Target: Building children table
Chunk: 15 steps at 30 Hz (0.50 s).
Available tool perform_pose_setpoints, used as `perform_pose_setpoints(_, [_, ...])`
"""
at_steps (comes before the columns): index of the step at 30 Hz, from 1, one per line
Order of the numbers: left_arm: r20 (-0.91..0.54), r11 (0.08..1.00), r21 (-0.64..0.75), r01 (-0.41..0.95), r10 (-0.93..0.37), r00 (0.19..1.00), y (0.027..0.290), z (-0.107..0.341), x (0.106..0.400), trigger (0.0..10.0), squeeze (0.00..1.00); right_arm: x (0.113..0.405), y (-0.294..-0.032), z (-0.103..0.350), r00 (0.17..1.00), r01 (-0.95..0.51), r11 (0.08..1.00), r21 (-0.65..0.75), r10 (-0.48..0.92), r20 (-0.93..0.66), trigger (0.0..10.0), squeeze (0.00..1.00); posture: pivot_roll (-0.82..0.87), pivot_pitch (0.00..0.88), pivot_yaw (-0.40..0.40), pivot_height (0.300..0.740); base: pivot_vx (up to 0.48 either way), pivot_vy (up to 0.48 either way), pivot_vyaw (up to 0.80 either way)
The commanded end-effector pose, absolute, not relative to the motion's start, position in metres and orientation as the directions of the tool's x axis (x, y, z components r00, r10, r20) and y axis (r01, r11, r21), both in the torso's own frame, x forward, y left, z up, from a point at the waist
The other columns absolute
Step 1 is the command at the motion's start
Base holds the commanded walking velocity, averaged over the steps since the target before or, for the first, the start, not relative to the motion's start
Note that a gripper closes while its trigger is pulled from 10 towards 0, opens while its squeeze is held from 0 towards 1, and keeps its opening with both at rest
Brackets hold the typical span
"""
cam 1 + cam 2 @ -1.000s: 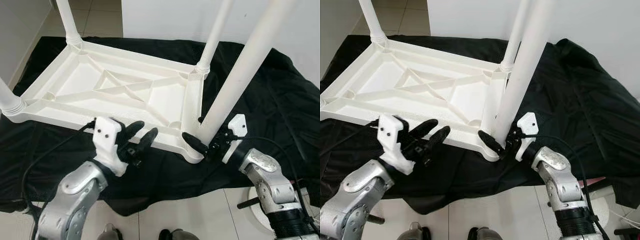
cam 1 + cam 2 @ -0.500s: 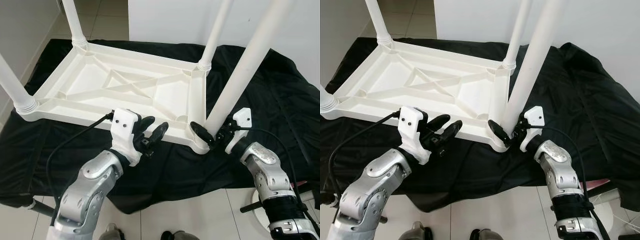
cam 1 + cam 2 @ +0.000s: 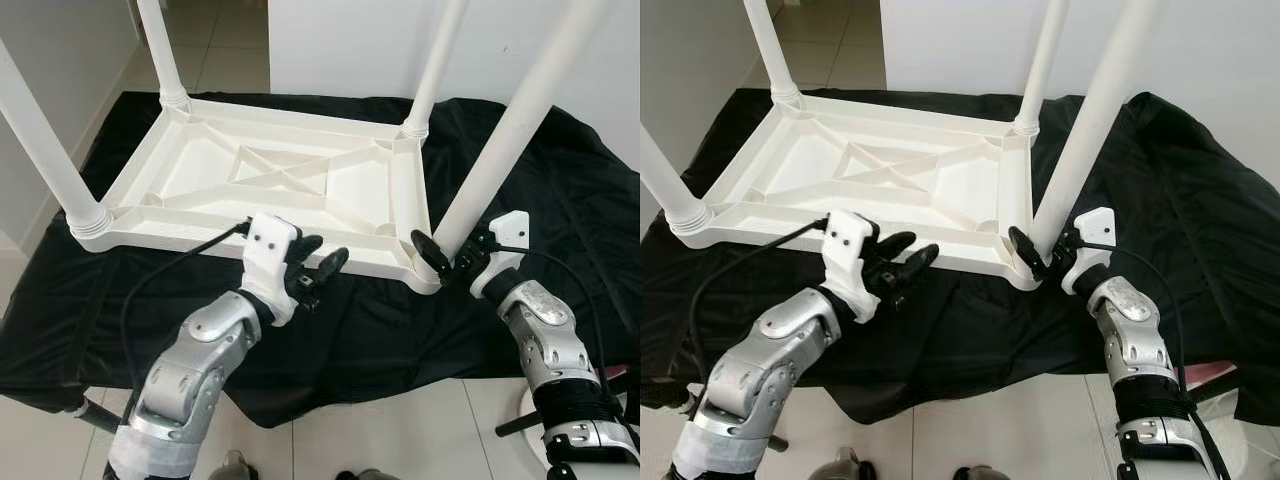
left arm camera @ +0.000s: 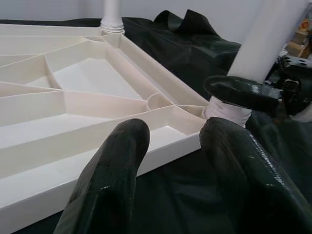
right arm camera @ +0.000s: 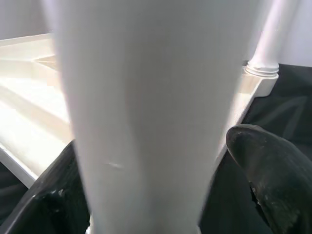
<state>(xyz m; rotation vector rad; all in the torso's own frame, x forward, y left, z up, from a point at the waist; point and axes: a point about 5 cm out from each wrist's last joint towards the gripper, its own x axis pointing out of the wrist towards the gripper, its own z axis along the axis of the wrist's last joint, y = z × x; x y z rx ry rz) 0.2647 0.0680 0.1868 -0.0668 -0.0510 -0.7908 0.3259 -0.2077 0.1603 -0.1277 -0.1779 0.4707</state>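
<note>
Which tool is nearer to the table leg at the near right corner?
Right. The right tool has its fingers around the base of that leg; the left tool hovers open at the table's near edge, off to its left.

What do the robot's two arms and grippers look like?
Both arms are jointed silver metal shells with black ribbed sections. The left gripper and right gripper each have two long, rounded, glossy black fingers below a white plastic block; a thin black cable loops from each block.

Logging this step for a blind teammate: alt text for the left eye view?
The right gripper clasps the base of a white leg at the upturned white table's near corner. The open left gripper hovers by its near edge, over black cloth.
</note>
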Motion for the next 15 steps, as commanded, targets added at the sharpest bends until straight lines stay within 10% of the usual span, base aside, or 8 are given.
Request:
perform_pose_setpoints(1, [0.072, 0.623, 0.007, 0.782, -0.780, 0.621, 0.0611, 0.1853, 0.2569, 10.0, 0.00, 0.3274, -0.2010, 0.1598, 0.861, -0.464, 0.866, -0.186, 0.490, 0.137, 10.0, 0.00, 0.02, 0.049, -0.037, 0.740, 0.000, 0.000, 0.00])
perform_pose_setpoints(9, [0.031, 0.581, 0.048, 0.813, -0.814, 0.580, 0.0547, 0.1774, 0.2484, 10.0, 0.00, 0.3298, -0.1965, 0.1567, 0.835, -0.514, 0.835, -0.195, 0.540, 0.108, 9.0, 0.00, 0.02, 0.073, -0.050, 0.740, 0.000, 0.000, 0.00])
perform_pose_setpoints(10, [0.029, 0.580, 0.033, 0.814, -0.814, 0.580, 0.0548, 0.1759, 0.2489, 10.0, 0.00, 0.3298, -0.1967, 0.1561, 0.830, -0.525, 0.829, -0.194, 0.549, 0.101, 6.1, 0.00, 0.02, 0.076, -0.056, 0.740, 0.000, 0.000, 0.00])
perform_pose_setpoints(11, [0.041, 0.603, 0.043, 0.797, -0.798, 0.601, 0.0562, 0.1769, 0.2527, 10.0, 0.00, 0.3296, -0.1967, 0.1550, 0.824, -0.535, 0.823, -0.191, 0.558, 0.094, 0.0, 0.00, 0.02, 0.075, -0.061, 0.740, 0.000, 0.000, 0.00])
perform_pose_setpoints(15, [0.054, 0.615, 0.054, 0.787, -0.788, 0.613, 0.0562, 0.1790, 0.2551, 10.0, 0.00, 0.3307, -0.1973, 0.1549, 0.831, -0.526, 0.830, -0.185, 0.548, 0.097, 0.0, 0.00, 0.02, 0.071, -0.065, 0.740, 0.000, 0.000, 0.00])
